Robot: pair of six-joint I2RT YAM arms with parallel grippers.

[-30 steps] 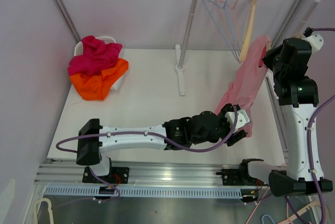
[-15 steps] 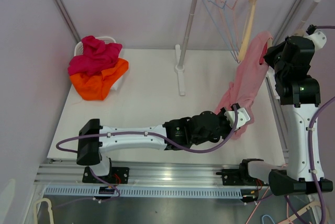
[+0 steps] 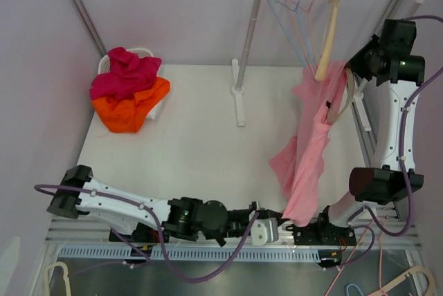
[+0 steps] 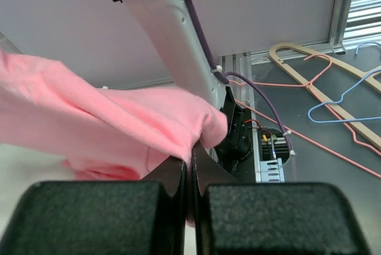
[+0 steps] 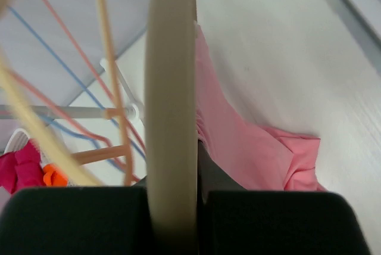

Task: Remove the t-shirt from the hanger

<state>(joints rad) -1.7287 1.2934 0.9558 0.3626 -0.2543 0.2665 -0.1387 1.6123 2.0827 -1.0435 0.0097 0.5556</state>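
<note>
T-shirt [image 3: 308, 158] hangs stretched lengthwise, far-to-near (top at hanger [image 5: 171, 88]).

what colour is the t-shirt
The t-shirt is plain pink, best seen in the top external view.

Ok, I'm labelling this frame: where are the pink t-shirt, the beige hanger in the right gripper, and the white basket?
pink t-shirt [image 3: 311, 147], top view, middle of the stretched fabric.
beige hanger [image 5: 171, 88], right wrist view, the bar running up mid-frame.
white basket [image 3: 143, 52], top view, its back rim.
</note>
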